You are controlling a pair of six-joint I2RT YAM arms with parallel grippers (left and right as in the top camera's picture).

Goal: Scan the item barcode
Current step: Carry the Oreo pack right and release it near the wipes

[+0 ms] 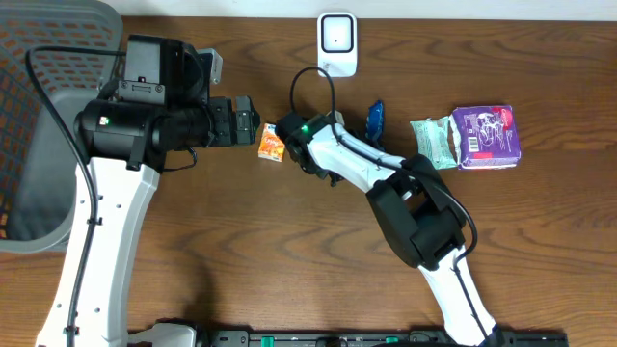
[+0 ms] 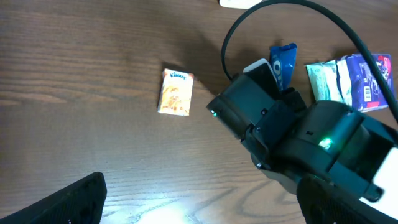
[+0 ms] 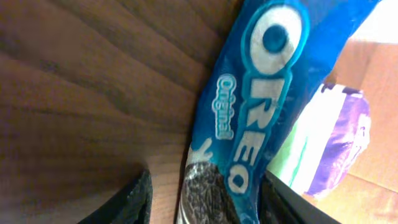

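Honestly, the Oreo (image 3: 261, 112) could topple before scanning, since the right gripper (image 3: 206, 180) stands half-open around it, not pinching, while the left gripper (image 2: 208, 202) hangs wide, empty.

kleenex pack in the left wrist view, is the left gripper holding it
No, the kleenex pack lies flat on the table, apart from the open left gripper.

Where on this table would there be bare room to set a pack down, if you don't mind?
Bare wood: between left arm and right arm near the robot, and the corner right of the right arm, short of the purple pack. Crowded: the row from Kleenex to purple pack.
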